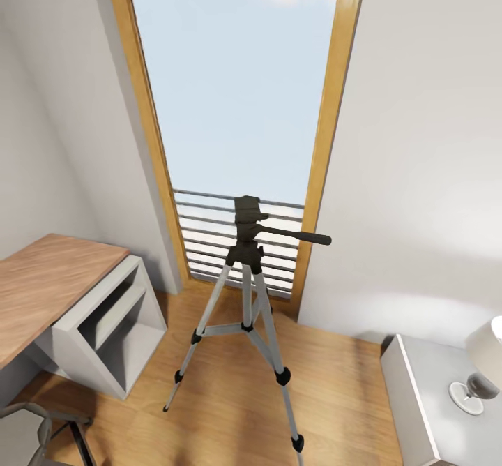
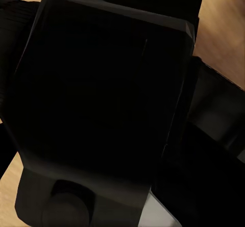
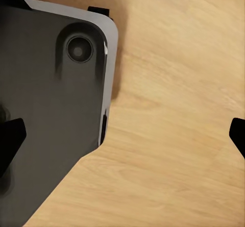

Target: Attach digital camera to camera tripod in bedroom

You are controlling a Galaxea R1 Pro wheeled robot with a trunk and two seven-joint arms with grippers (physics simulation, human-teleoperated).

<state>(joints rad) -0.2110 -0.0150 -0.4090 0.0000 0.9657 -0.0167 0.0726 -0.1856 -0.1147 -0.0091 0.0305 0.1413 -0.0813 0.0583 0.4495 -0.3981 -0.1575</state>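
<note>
Head view: the camera tripod (image 1: pixel 245 291) stands before the window (image 1: pixel 237 82); its head looks bare. Left wrist: mostly dark; end effector state untellable. Right wrist: end effector (image 3: pixel 122 135) spread, empty. Bring the digital camera to the tripod.

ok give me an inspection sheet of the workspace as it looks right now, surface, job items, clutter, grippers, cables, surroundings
Surface: light wood floor, bare around the tripod's feet.
Job's things: camera tripod stands upright on three spread legs in front of the window, pan handle pointing right; its head carries a black mount, no camera body told apart on it. Digital camera: can't tell where it is.
Clutter: lamp on a grey cabinet at right.
Grippers: right gripper open, fingertips wide apart above the floor, beside a dark rounded robot part; left wrist view too dark to tell.
Cables: nothing seen.
Surroundings: wood-framed window with railing, white walls, wooden desk with a white shelf unit at left.
</note>
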